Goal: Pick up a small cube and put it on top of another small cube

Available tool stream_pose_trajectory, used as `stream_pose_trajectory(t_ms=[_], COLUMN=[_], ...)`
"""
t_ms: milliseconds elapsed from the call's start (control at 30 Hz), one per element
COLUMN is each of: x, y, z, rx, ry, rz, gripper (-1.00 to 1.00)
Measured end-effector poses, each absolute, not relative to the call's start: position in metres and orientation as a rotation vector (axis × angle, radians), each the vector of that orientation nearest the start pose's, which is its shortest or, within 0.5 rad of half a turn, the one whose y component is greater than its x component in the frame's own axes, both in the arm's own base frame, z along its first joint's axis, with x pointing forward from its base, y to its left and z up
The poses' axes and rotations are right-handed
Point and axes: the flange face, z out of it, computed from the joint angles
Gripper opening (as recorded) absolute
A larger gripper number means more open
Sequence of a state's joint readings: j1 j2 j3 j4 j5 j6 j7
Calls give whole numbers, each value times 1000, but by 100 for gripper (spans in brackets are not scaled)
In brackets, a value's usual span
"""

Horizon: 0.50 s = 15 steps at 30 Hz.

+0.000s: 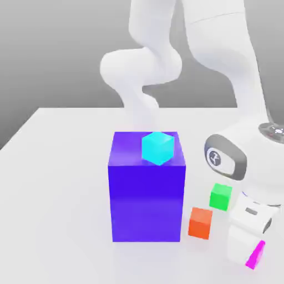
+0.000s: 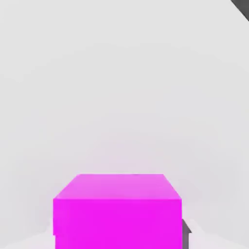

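Observation:
The small magenta cube (image 1: 256,255) shows as a pink sliver beside the white hand, low at the exterior view's right, near the table's front. My gripper (image 1: 249,259) is down at table level around it. In the hand view the magenta cube (image 2: 116,214) is very close, and a dark finger (image 2: 186,234) presses against its side, so the gripper is shut on it. An orange cube (image 1: 200,222) and a green cube (image 1: 221,196) sit on the table just to the exterior view's left of the hand. The hand hides most of the magenta cube in the exterior view.
A tall blue block (image 1: 147,194) stands mid-table with a cyan cube (image 1: 158,148) on its top. The white arm (image 1: 244,83) arches over the exterior view's right side. The pale table (image 1: 55,183) stretches open to the left of the block.

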<state>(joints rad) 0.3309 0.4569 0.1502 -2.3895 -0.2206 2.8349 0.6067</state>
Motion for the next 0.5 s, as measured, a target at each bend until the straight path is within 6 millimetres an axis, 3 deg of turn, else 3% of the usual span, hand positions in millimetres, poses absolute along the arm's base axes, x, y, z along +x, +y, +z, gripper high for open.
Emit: stream_pose_trajectory(t_ms=[167,400,500], x=[424,338,301], y=[243,254,249], z=[187,226,236], rx=[-3139,-3088,-3046], ry=[-124,-583,-777], rz=[1,5,6], gripper=[-100,-100,-100])
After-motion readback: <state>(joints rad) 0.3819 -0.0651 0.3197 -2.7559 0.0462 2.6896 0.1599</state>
